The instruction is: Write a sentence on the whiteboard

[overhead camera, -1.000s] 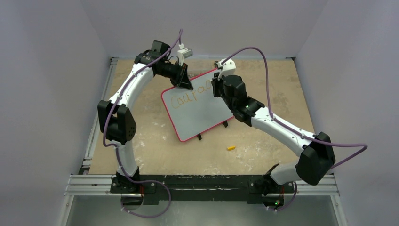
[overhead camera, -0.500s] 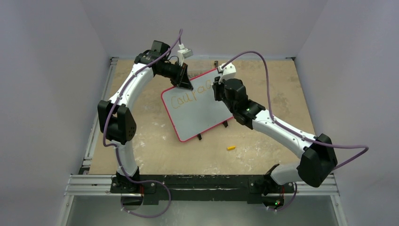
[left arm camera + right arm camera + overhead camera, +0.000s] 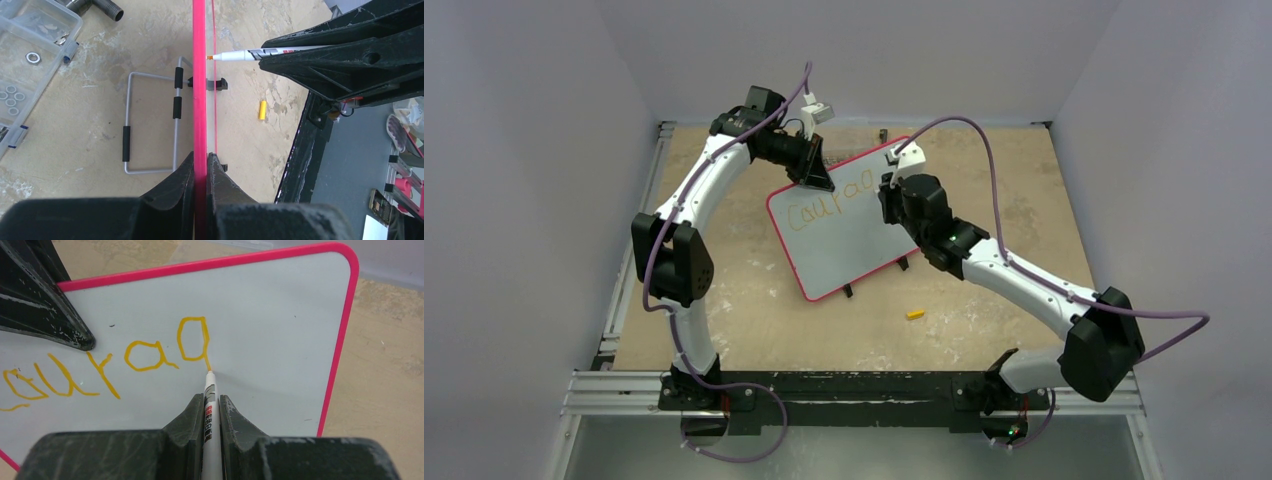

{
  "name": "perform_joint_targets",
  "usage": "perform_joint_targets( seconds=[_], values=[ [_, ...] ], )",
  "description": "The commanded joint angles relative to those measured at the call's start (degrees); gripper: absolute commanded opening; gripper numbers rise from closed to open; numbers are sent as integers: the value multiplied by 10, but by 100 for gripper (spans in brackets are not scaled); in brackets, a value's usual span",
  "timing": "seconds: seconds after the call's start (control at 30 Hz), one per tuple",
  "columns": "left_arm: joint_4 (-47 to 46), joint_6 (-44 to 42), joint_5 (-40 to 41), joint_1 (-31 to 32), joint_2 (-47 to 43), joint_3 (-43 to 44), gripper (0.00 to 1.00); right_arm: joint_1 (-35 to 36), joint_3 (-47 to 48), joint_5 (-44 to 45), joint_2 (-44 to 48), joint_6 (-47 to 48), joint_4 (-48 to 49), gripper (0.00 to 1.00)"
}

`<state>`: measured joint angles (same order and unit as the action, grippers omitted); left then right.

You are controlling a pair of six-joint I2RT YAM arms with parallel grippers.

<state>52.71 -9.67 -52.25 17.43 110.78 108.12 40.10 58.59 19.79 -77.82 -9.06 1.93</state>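
The whiteboard (image 3: 849, 245) sits near the middle of the table (image 3: 984, 200), toward the far side. The left gripper (image 3: 200, 160) pinches its red rim partway along the far edge. The right gripper (image 3: 211, 400) is clamped on a white marker (image 3: 209, 385), whose tip touches the board under the last orange letter (the sentence (image 3: 145, 355) reads "coura" plus a half-made g). A yellow cap (image 3: 915, 314) lies on the table nearer the bases.

The desk (image 3: 764, 320) is tan board, scuffed and blotched with white. A small yellow cap (image 3: 915, 314) lies near its front, apart from the whiteboard (image 3: 844, 245). Behind the whiteboard, a wire stand (image 3: 150, 122) rests on the desk. A clear plastic box (image 3: 30, 55) of washers and a metal pipe fitting (image 3: 100, 6) sit near the stand.
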Motion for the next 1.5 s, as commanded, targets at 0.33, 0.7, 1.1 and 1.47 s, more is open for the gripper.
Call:
perform_joint_targets(
  seconds=[0.33, 0.7, 1.1, 1.47],
  values=[
    [-7, -26, -34, 23, -22, 1, 0, -2, -23, -47, 12, -14, -16, 0],
    [-7, -27, -32, 22, -23, 0, 0, -1, 6, -82, 2, -16, 2, 0],
    [-7, -26, -31, 23, -23, 0, 0, -1, 43, -78, 45, -20, -8, 0],
    [-5, -27, -27, 23, -24, 0, 0, -2, 21, -3, 87, -33, -9, 0]
  ],
)
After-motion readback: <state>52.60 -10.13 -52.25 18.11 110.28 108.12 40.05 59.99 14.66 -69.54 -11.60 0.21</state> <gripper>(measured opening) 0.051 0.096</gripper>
